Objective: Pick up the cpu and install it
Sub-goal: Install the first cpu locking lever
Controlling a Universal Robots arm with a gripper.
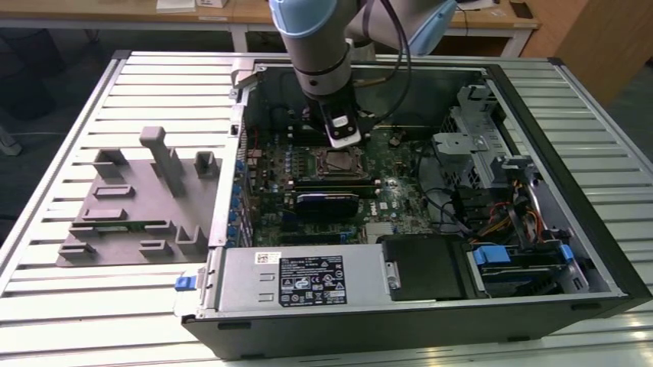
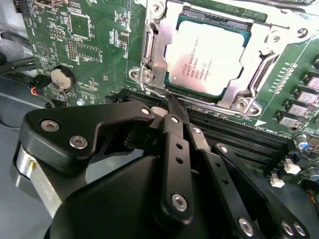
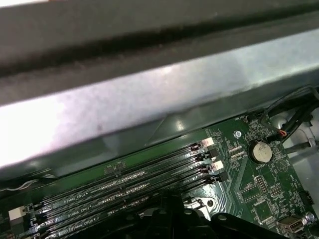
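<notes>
Exterior view: slatted metal table (image 1: 61, 306), perhaps workshop.

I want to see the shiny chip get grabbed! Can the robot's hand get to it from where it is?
Probably yes. The end effector hangs right beside the chip, which lies face up in its metal frame on the green board. Nothing covers the chip's top, so the way looks free.

Even overhead light, glare on the case wall (image 3: 149, 94) above me, blurred there, my jaws' linkage in shadow

Matt silvery metal cpu (image 2: 208, 56); glossy black fingers (image 2: 174, 124).
</notes>
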